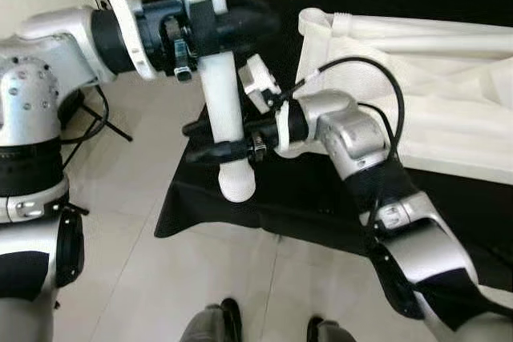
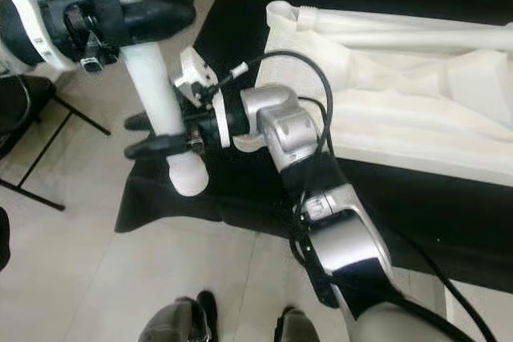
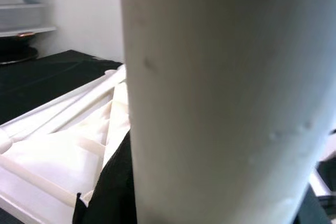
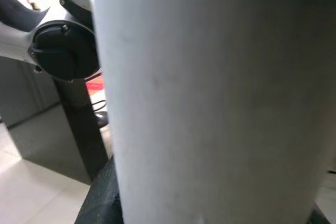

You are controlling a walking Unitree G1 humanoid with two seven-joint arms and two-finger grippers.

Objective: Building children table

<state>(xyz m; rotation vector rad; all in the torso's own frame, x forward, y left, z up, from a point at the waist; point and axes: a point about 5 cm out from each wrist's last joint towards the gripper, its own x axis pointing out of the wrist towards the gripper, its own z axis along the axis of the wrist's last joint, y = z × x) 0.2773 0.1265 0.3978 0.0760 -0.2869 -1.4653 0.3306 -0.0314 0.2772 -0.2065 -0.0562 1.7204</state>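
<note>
Both grippers clasp one upright white table leg (image 1: 220, 94): the left gripper (image 1: 210, 23) high on it, the right gripper (image 1: 215, 140) near its rounded lower end. To the right, the white tabletop (image 1: 417, 110) lies on a black cloth (image 1: 240, 198), with another leg (image 1: 425, 26) along its far edge.

I see the white leg (image 1: 221, 86) held nearly upright in front of me, its rounded end low over the edge of the black cloth (image 1: 240, 206). My left gripper (image 1: 232, 22) clamps it high up, fingers wrapped round it. My right gripper (image 1: 210, 142) grips it lower, near the rounded end. To the right, the white tabletop (image 1: 417, 94) lies upside down on the cloth, ribs showing. Pale tiled floor (image 1: 144, 278) spreads below, with two dark shoes (image 1: 232, 318) at the bottom edge.
</note>
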